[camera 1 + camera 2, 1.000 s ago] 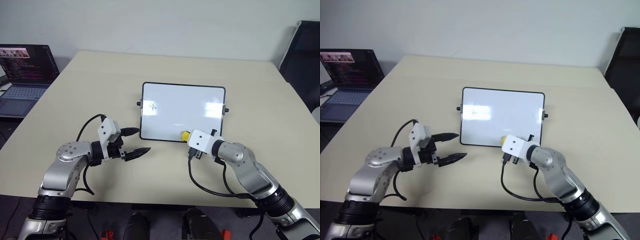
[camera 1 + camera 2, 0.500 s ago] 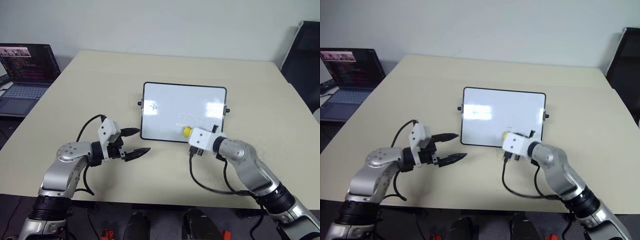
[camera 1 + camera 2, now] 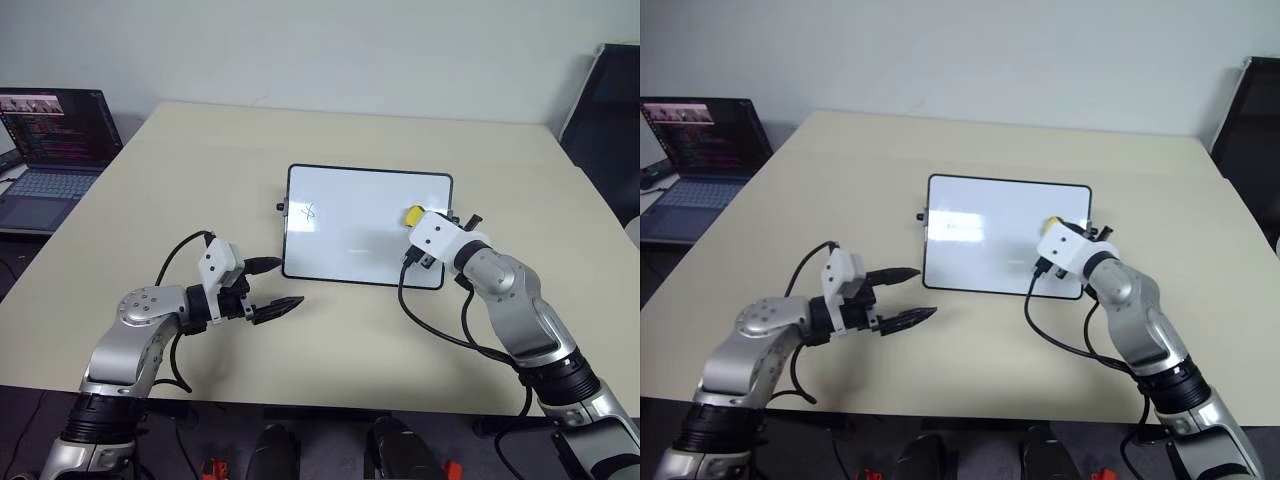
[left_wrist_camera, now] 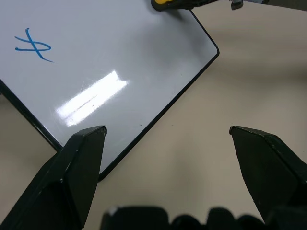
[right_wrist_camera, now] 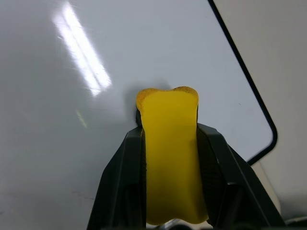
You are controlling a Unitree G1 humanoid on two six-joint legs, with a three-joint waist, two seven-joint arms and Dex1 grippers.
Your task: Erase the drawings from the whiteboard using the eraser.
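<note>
A beige table [image 3: 150, 190] bears the whiteboard [image 3: 350, 240], beside a laptop [image 3: 55, 140].

Nothing here reads as words or numbers. The whiteboard [image 3: 365, 225] carries one blue scribble [image 4: 33, 46], a looped cross that spells no letter. The laptop [image 3: 55, 140] screen shows coloured lines of text, too small to make out.

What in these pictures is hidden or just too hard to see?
- Yellow block eraser: underside hidden in the right wrist view; contact with the glossy white whiteboard unclear.
- Right gripper: fingers hidden behind its white wrist housing in the eye views.
- Open laptop: cut off by the frame edge, screen too small to read.
</note>
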